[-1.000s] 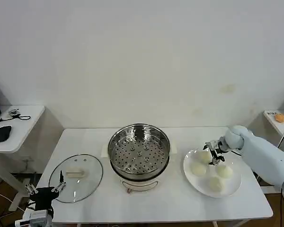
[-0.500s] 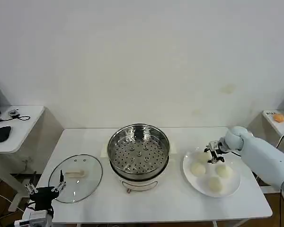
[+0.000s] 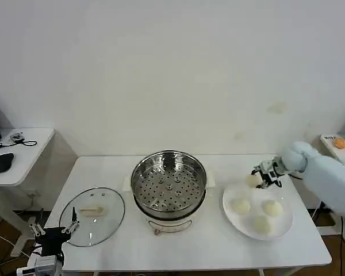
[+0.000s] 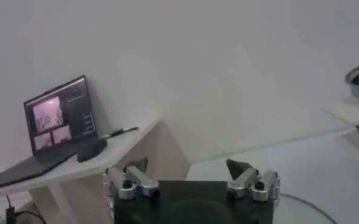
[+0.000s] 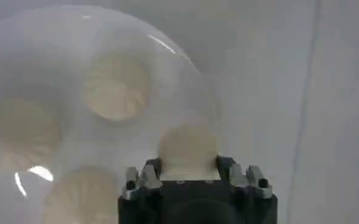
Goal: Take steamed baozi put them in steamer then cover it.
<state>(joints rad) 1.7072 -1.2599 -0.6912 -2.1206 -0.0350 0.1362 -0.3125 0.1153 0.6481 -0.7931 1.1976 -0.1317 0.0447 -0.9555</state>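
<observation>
Three baozi (image 3: 256, 213) sit on the white plate (image 3: 283, 225) near the desk's (image 3: 218, 247) front right edge; the right claw (image 3: 263, 176) hangs above its far rim, clenched on a fourth bun (image 3: 253, 180). At centre, the steamer (image 3: 169, 185) holds just its perforated tray. Leftward, the cover (image 3: 92, 216) lies flat (left claw (image 3: 53, 233) released, parked beside it).

Right gripper (image 3: 260, 179) clamped, raised at right, left gripper (image 3: 53, 231) parked high, open

Head camera is looking down from high on the table (image 3: 218, 247), steamer (image 3: 169, 185) centred. Right wrist camera is looking down close over the plate (image 5: 63, 30), shared with head. Left wrist camera is facing level, high beside the table.
</observation>
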